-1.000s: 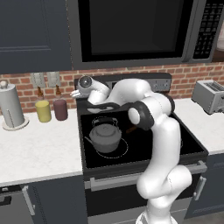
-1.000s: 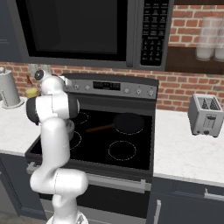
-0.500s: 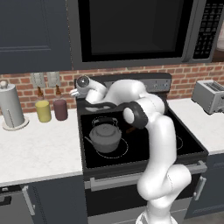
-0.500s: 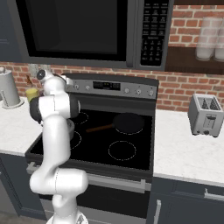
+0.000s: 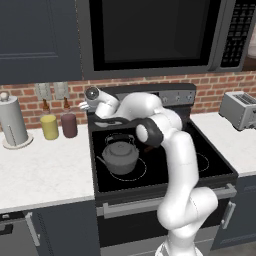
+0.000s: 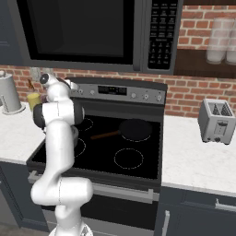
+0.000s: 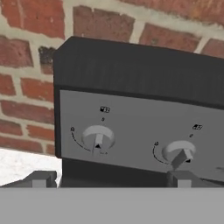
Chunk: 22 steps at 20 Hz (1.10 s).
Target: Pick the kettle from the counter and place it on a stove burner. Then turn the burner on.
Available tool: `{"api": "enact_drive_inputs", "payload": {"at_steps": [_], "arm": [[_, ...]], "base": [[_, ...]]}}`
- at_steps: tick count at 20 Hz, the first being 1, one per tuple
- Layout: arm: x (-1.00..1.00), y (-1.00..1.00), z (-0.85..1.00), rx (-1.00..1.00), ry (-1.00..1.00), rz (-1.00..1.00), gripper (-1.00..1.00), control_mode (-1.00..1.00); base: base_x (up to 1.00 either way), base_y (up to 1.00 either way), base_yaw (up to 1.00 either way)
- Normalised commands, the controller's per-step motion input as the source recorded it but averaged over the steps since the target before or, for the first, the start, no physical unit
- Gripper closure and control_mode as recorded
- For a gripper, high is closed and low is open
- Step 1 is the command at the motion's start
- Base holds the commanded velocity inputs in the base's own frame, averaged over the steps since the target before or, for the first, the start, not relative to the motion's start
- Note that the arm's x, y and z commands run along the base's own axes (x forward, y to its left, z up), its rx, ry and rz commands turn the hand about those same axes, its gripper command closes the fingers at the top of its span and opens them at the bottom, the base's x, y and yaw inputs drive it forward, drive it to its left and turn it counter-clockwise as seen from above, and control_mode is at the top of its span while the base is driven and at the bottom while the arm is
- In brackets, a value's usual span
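— Kettle (image 5: pixel 120 155) first: where does it sit?
— On the black cooktop (image 5: pixel 165 172), inside the big white ring of the front left burner (image 5: pixel 126 171), upright, with its arched handle up and its spout toward the white counter (image 5: pixel 42 172) on the left.

— Is anything holding it?
— No. The gripper (image 7: pixel 109 177) is up at the back of the stove, well apart from the kettle, and it grasps nothing. In the hand view its two finger tips (image 7: pixel 40 178) stand wide apart, released, in front of the grey control panel (image 7: pixel 140 131).

— What lies ahead of the fingers?
— Two round knobs. The left knob (image 7: pixel 98 138) is well to the right of the left finger tip; the right knob (image 7: pixel 179 153) is just above the right one. No finger touches either knob as far as can be seen.

— Anything else on the stove?
— A black frying pan (image 6: pixel 134 129) with a brown handle, on a back burner to the right of the arm.

— And on the counter?
— A yellow jar (image 5: pixel 49 126) and a dark red jar (image 5: pixel 69 125) stand side by side against the brick wall, with a paper towel roll (image 5: pixel 12 121) further left. A toaster (image 6: pixel 215 120) sits on the right-hand counter.
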Motion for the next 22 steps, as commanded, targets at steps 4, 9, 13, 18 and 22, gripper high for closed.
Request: {"api": "enact_drive_inputs", "payload": {"at_steps": [4, 9, 13, 18, 22], "arm": [[0.22, 0.05, -0.07, 0.00, 0.00, 0.00, -1.00, -1.00], [0.29, 0.02, -0.01, 0.00, 0.00, -0.01, -1.00, -1.00], [0.24, 0.03, 0.00, 0.00, 0.00, -0.01, -1.00, -1.00], [0.21, 0.02, 0.00, 0.00, 0.00, -0.01, -1.00, -1.00], [0.16, 0.05, -0.06, 0.00, 0.00, -0.01, -1.00, -1.00]], "base": [[0.00, 0.00, 0.00], [0.00, 0.00, 0.00], [0.00, 0.00, 0.00], [0.00, 0.00, 0.00], [0.00, 0.00, 0.00]]}}
